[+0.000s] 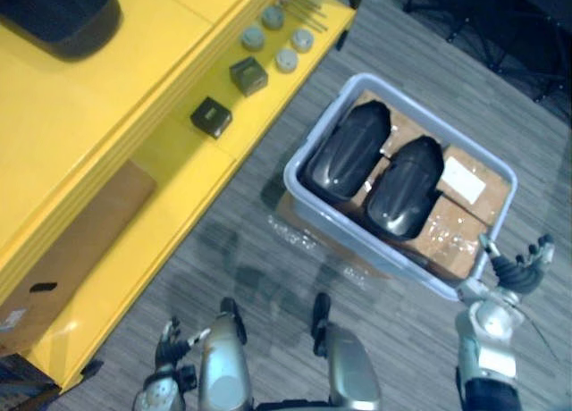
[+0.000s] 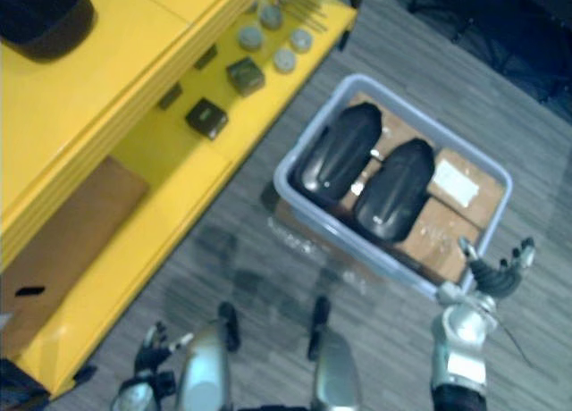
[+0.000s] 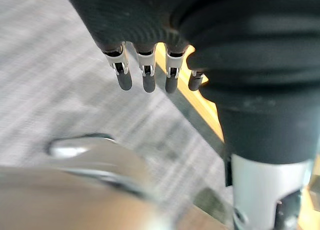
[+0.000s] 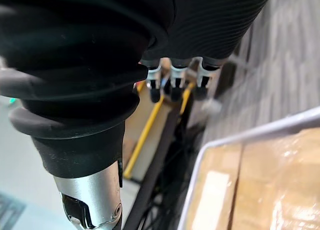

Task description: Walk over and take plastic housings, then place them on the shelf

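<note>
Two glossy black plastic housings [image 1: 349, 152] [image 1: 404, 188] lie side by side in a pale blue bin [image 1: 357, 239] on the floor, resting on cardboard boxes. A third dark housing [image 1: 58, 13] sits on top of the yellow shelf [image 1: 179, 174] at the far left. My right hand [image 1: 520, 266] hovers just off the bin's near right corner, fingers spread and holding nothing; its wrist view shows its fingers [image 4: 172, 82] above the bin rim [image 4: 240, 135]. My left hand [image 1: 172, 347] hangs low by the shelf's front edge, fingers [image 3: 145, 75] straight and empty.
On the shelf's lower ledge stand two small black boxes [image 1: 211, 116] [image 1: 248, 74], several grey discs [image 1: 277, 40] and thin rods at the far end. A brown cardboard panel [image 1: 80, 250] lies in the shelf's bottom level. Grey carpet runs between shelf and bin.
</note>
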